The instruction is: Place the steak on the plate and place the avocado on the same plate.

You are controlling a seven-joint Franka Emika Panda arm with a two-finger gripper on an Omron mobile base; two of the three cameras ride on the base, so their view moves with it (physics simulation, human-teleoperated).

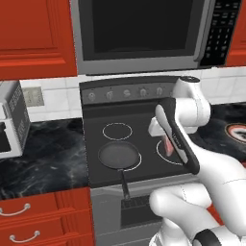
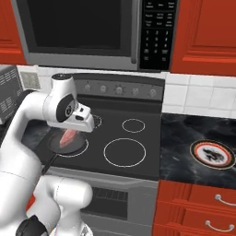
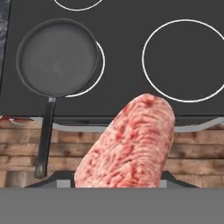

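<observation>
Far left on the stove sits the frying pan, empty, handle twd the front edge. Moving right, the gripper hangs above the cooktop w/ the steak clamped between its tips, lifted clear of the burners; in the hand view the steak runs up from the tips, long axis along the gripper's line of sight, free end slightly right. Judging by looks: light, soft, floppy raw slab, prob slick, so a grip across the middle of its width seems safest vs. an end. Far right, on the dark counter, the plate waits, nothing on it.
</observation>
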